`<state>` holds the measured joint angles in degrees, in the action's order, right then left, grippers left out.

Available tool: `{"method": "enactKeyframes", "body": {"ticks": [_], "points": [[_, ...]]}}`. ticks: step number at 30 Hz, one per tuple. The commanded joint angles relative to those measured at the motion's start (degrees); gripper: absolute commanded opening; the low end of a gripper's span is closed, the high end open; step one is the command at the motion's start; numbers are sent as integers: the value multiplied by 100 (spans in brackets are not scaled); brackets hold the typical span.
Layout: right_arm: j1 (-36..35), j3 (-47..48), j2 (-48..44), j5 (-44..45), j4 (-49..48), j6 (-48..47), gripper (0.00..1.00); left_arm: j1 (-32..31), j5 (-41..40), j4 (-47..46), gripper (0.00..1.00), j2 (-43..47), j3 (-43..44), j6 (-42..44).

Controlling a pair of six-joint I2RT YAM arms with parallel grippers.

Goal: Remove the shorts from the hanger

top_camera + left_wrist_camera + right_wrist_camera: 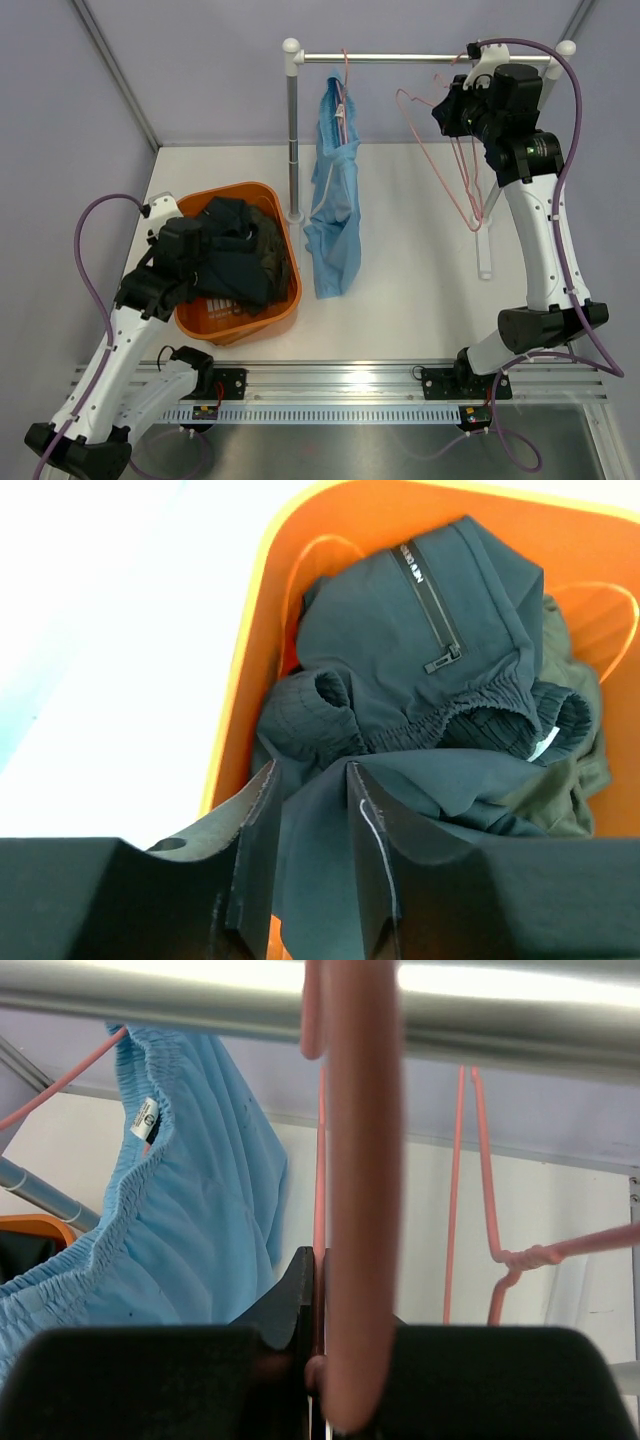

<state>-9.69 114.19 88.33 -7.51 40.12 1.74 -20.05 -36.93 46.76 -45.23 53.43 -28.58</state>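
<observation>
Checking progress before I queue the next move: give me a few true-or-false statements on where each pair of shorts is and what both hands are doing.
1. The light blue shorts hang from a hanger on the rail. True.
2. The navy shorts hang on the rack. False: they lie in the orange basket.
3. The right hand is shut on a pink hanger up at the rail. True.
4. The left hand is at the rail too. False: it is over the basket, fingers apart above the navy cloth.
5. The olive shorts are in the basket, under the navy pair. True.
</observation>
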Motion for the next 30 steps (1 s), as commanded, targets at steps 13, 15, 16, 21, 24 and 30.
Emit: {"method": "enactKeyframes", "body": {"ticks": [13,15,16,21,24,30], "points": [[20,288,-220,-506,-338,248,0,37,317,-633,73,129,-43,520],[20,349,-211,-506,-347,257,0,37,546,-668,90,146,-34,555],[20,384,-151,-497,-338,257,0,37,677,-712,98,164,-43,546],[20,815,114,-576,-197,292,0,37,845,-827,99,331,-131,529],[20,929,280,-629,-268,389,0,28,871,-844,99,366,-157,537],[20,1430,710,-691,-83,441,0,37,959,-853,99,313,-157,529]]}}
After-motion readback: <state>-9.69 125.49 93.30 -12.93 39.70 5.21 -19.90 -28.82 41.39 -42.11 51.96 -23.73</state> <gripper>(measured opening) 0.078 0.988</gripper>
